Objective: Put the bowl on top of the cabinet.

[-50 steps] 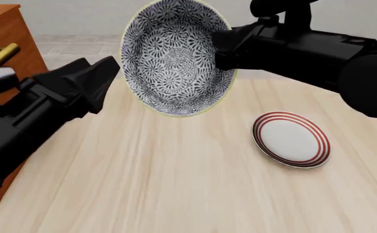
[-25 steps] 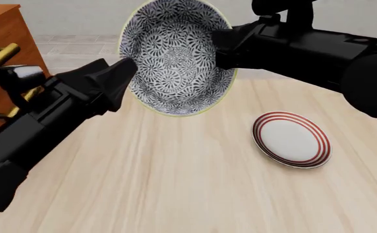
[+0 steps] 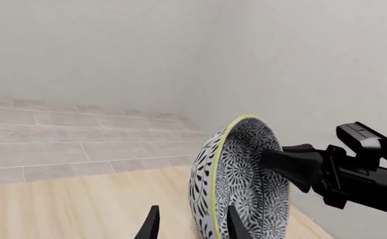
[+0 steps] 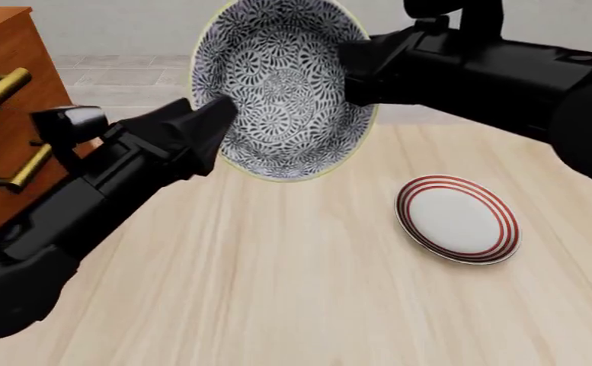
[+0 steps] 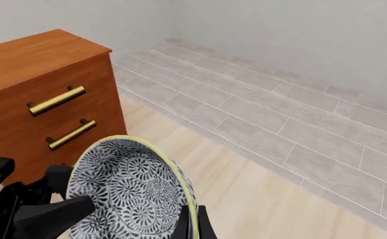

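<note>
Between my two grippers, high over the far middle of the table, hangs the bowl, tipped on edge. My right gripper is clamped on its right rim. My left gripper has its fingers spread either side of the left rim, not yet closed. I judge it rigid, glazed, slippery and breakable, so the rim is the only hold. One bowl, one plate near right, one cabinet far left.

A pale wooden table carries the red-ringed plate and the cabinet.
</note>
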